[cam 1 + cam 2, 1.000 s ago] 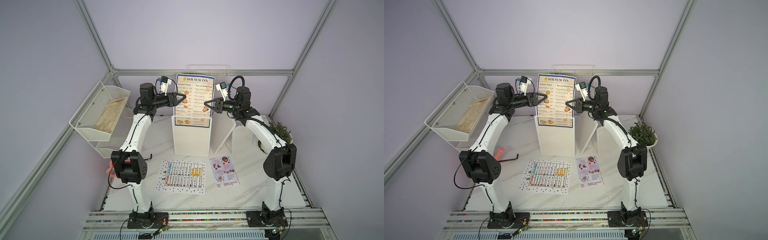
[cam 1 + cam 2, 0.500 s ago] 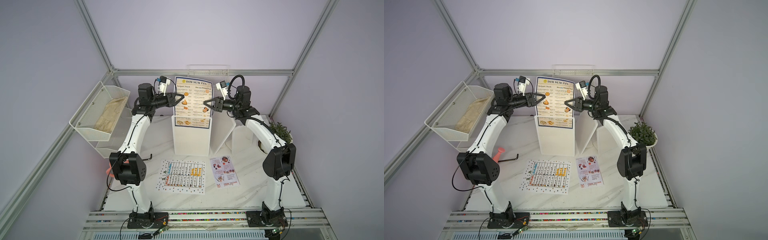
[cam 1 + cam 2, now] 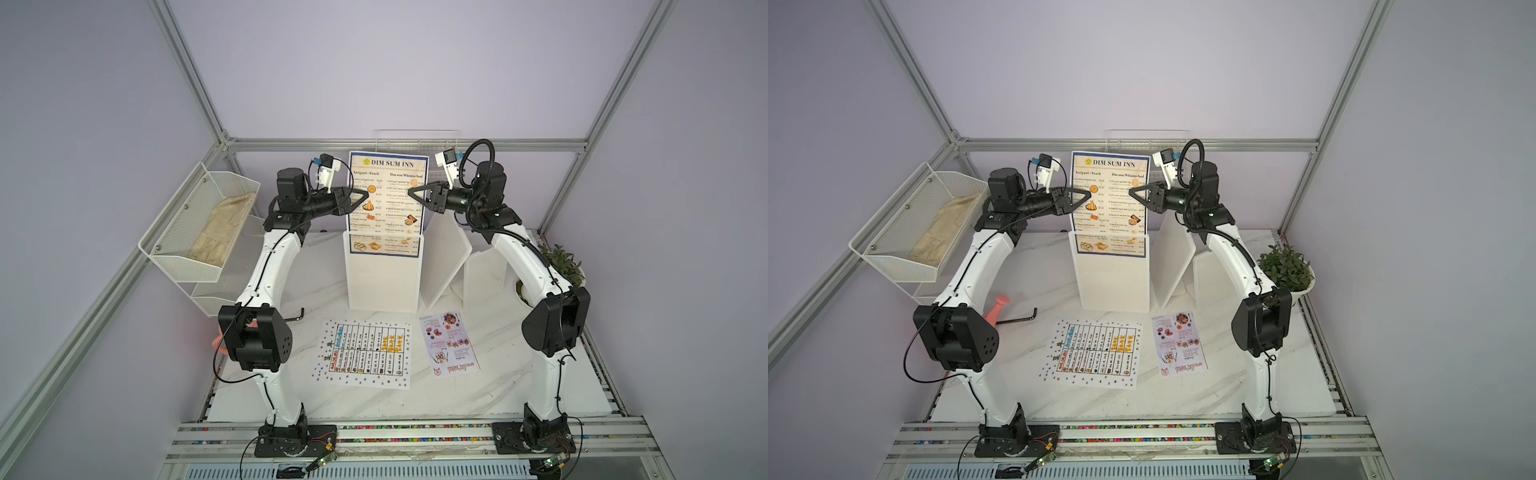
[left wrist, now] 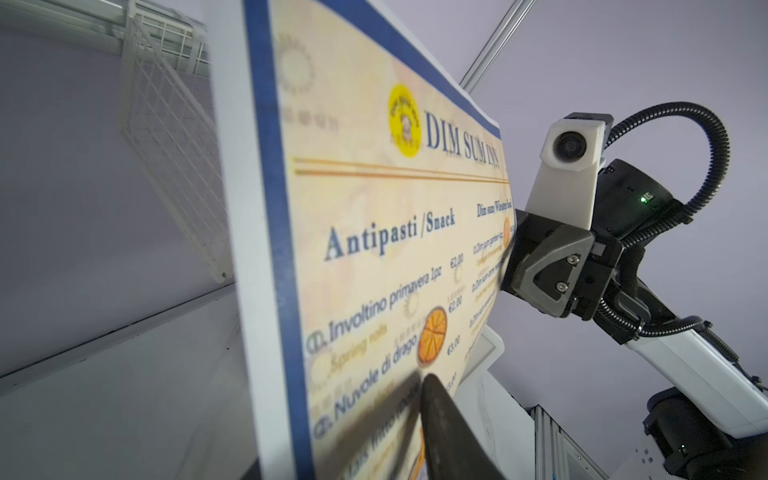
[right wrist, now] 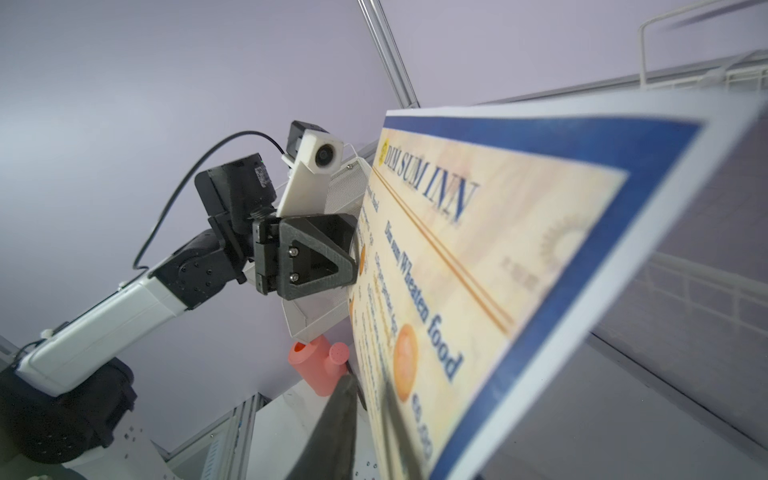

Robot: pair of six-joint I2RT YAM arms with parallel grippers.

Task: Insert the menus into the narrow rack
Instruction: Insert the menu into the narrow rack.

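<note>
White marble-look table [image 3: 478, 395] carries everything. Wire basket [image 3: 199, 268] hangs on the left wall w/ a beige cloth in it. White rack [image 3: 382, 282] stands upright at the back-centre of the table, w/ loose white panels leaning just beside it on the right arm's side.

"DIM SUM INN" menu [image 3: 386, 199], cream w/ blue border, stands upright w/ its bottom edge down in the rack; approx the top two-thirds sticks up above the rack's front wall.

Grid menu [image 3: 363, 353], white w/ dotted edge, lies flat on the table in front of the rack. "SPECIAL MENU" leaflet [image 3: 449, 345] lies flat just beside it, on the right arm's side, not touching. Neither is in the rack.

Left gripper [image 3: 366, 193] reaches in at the menu's left edge, tip over the printed face. In the left wrist view only one finger [image 4: 153, 415] shows, lying against the face; can't tell how wide the jaws are or if they pinch the sheet.

Right gripper [image 3: 410, 193] mirrors it at the right edge. In the right wrist view only one finger shows too, so can't tell how wide the jaws are; no firm pinch visible.
</note>
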